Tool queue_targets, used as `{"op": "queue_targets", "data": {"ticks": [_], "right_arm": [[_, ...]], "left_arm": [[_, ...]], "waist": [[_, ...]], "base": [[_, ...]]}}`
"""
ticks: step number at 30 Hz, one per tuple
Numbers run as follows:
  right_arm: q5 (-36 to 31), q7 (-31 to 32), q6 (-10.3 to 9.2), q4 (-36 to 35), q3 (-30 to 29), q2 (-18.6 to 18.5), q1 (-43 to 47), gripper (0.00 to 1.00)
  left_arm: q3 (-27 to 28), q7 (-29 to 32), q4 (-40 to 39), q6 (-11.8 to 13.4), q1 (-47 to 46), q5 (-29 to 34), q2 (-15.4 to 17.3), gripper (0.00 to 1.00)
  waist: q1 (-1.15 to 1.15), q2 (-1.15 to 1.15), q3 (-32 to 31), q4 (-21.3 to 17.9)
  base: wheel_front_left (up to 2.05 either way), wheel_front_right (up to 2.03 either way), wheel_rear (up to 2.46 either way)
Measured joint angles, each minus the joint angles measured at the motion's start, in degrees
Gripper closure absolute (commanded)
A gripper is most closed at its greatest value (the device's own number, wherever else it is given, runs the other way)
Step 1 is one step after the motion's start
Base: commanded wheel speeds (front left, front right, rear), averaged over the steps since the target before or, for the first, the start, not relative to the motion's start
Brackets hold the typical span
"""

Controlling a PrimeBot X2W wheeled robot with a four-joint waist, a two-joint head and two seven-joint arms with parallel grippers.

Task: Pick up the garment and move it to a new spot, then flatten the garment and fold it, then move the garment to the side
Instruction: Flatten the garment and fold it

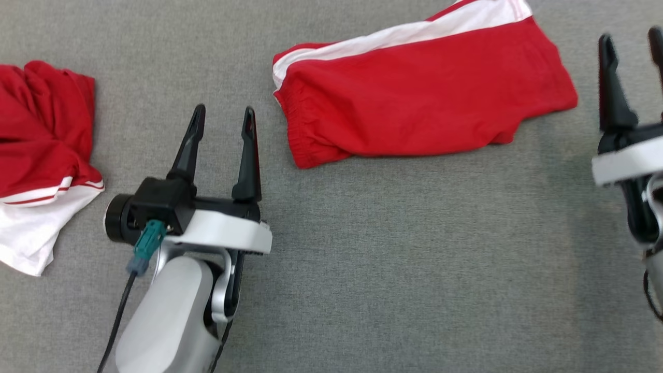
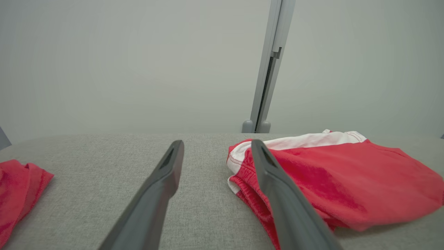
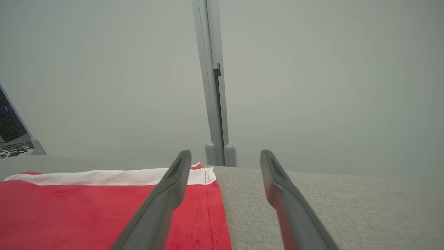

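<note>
Grey cloth table (image 1: 362, 269), plain pale wall behind. Red shorts (image 1: 424, 98) w/ white stripe lay folded flat by far edge, centre-to-right, waistband end toward left. Prob. put there so both arms could flank it for the move aside. Robot's left gripper (image 1: 224, 110) hovered near waistband end, jaws apart, empty, fingers pointing at far edge. Its right gripper (image 1: 630, 36) sat at right edge beyond hem, also spread, holding nothing. 2nd red-white garment (image 1: 41, 155) lay bunched at left edge, well apart.
</note>
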Motion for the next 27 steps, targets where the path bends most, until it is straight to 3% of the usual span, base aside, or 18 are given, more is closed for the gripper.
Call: {"op": "queue_targets", "data": {"ticks": [13, 27], "right_arm": [[-8.2, -0.1, 0.00, -13.7, -6.7, 6.2, 22.3, 0.00], [-10.0, 3.4, 0.00, -18.5, -9.1, 8.0, 26.0, 0.00]], "left_arm": [[2.6, 0.0, -1.0, -0.4, 10.5, 3.6, 0.9, 0.00], [3.0, 0.0, 0.1, -1.2, 11.2, 4.4, 0.5, 0.00]], "waist": [[0.00, 0.00, -7.6, -2.8], [0.00, 0.00, -8.4, -3.4]], "base": [[0.00, 0.00, 0.00], [0.00, 0.00, 0.00]]}}
